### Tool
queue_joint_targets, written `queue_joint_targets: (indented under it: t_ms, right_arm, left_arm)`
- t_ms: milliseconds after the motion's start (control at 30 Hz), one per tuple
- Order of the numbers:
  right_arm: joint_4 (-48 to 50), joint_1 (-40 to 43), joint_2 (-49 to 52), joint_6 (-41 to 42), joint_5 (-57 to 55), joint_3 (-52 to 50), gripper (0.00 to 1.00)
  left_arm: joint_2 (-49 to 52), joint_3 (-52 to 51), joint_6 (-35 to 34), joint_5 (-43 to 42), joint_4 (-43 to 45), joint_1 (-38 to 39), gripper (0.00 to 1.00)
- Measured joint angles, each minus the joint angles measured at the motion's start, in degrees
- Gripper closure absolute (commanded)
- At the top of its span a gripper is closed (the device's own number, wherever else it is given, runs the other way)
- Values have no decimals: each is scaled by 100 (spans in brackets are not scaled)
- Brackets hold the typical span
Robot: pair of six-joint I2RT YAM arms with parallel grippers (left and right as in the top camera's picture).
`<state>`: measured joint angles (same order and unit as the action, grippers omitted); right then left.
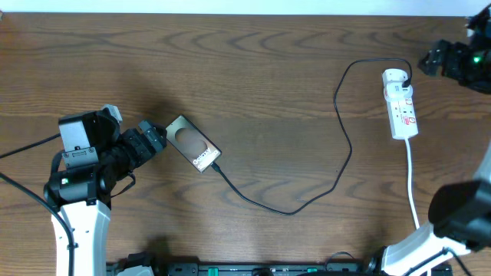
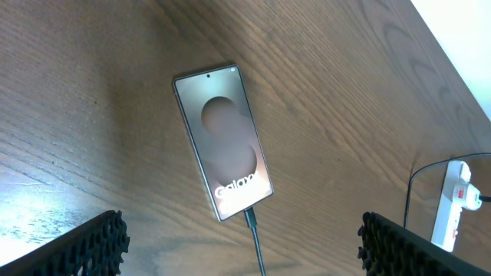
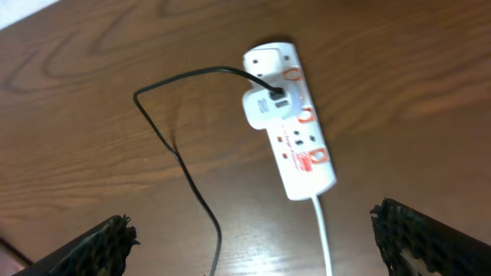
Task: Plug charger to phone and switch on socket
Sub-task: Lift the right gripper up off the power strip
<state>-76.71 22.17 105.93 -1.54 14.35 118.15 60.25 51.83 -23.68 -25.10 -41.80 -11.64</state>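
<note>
The phone [image 1: 193, 144] [image 2: 224, 139] lies flat on the wooden table, screen up, with white lettering near its lower end. The black charger [image 1: 291, 210] [image 2: 253, 230] has its connector tip seated in the phone's lower edge, then loops right and up to the white adapter [image 3: 265, 107] on the socket [image 1: 400, 103] [image 3: 291, 123]. My left gripper [image 1: 156, 139] [image 2: 245, 257] stands open just left of the phone, holding nothing. At the far right, beside the socket's top end, my right gripper [image 1: 431, 60] [image 3: 257, 245] is open and above the table, with cable and cord showing between its fingers.
The socket's white cord [image 1: 412, 184] [image 3: 324, 238] runs down toward the table's front edge. Red marks show on the socket's face. The right arm's base [image 1: 453, 222] stands at the lower right and the left arm's base [image 1: 77, 192] at the lower left.
</note>
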Motion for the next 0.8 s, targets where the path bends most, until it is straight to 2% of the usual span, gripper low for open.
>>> queue_joint_targets:
  t_ms: [233,800]
  right_arm:
    - [-129,0,-417,221,-317,2,1]
    - [-181,0,-422,262,-391,2,1]
  left_arm:
    - [-2,0,0,0,2,0,4]
    - [0,0,0,0,0,0,4]
